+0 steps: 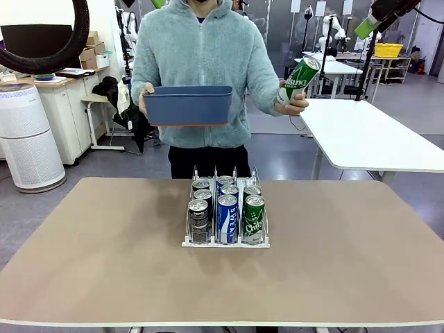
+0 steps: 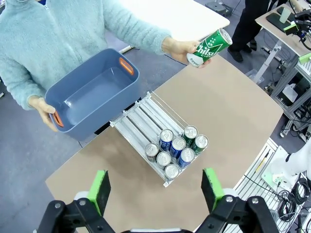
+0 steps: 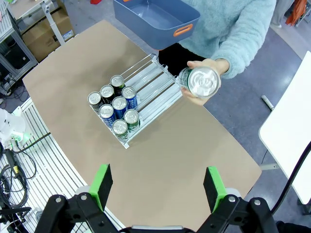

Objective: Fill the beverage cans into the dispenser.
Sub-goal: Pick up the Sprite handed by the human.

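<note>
The dispenser (image 1: 226, 242) stands at the middle of the table (image 1: 104, 263), with its low front lip toward the robot. Each of its three lanes holds cans: dark cans (image 1: 199, 219) in the left lane, blue cans (image 1: 227, 218) in the middle lane and green cans (image 1: 253, 218) in the right lane. The wrist views show eight can tops in all, three dark, three blue and two green, all packed toward the front lip. The rear half of every lane is bare track, so the dispenser is judged partly filled, with room left behind the cans. The person at the far side holds one more green can (image 1: 299, 80) in one hand (image 1: 297, 104), raised above and beyond the table, well apart from the dispenser. The person's other hand (image 1: 145, 103) holds a blue bin (image 1: 187, 105) that appears empty in both wrist views. The held can is therefore judged to be the last one visible still to be loaded, probably into the green lane. The left pincer (image 2: 155, 190) hangs high above the table with its green pads wide apart and nothing between them. The right pincer (image 3: 158, 188) is likewise spread and empty.
</note>
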